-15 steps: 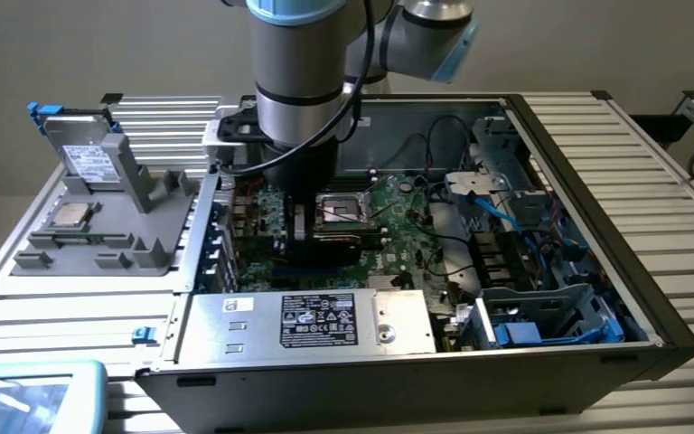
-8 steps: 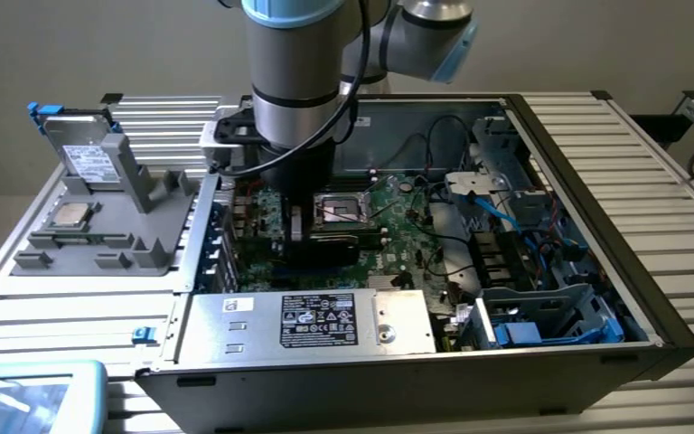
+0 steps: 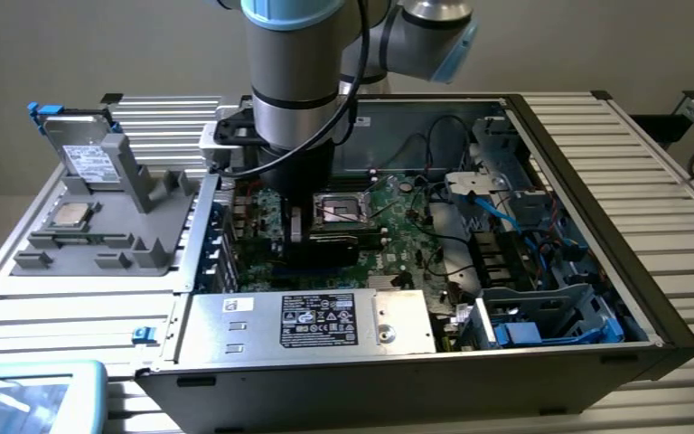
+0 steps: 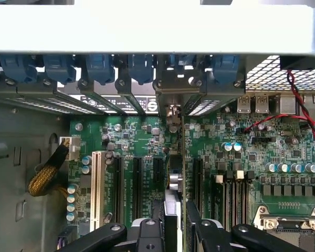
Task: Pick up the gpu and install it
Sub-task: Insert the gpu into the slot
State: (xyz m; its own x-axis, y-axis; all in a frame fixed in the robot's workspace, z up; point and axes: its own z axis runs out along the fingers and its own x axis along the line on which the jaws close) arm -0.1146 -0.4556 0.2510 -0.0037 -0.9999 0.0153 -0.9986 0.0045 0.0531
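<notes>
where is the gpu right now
Wrist view: the thin green gpu card stands edge-on in the black gripper, above the large green motherboard's black expansion slots.

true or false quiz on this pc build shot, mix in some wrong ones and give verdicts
1. The gripper grips the gpu edge-on above the motherboard. True.
2. The computer case has its side panel on. False: it lies open, with the board inside in plain sight.
3. A silver labelled box sits inside the case at its near edge in the exterior view. True.
4. The grey fixture stands on the exterior view's right of the case. False: it is on the exterior view's left.
5. A fan cooler covers the processor socket. False: the socket is uncovered.
</notes>
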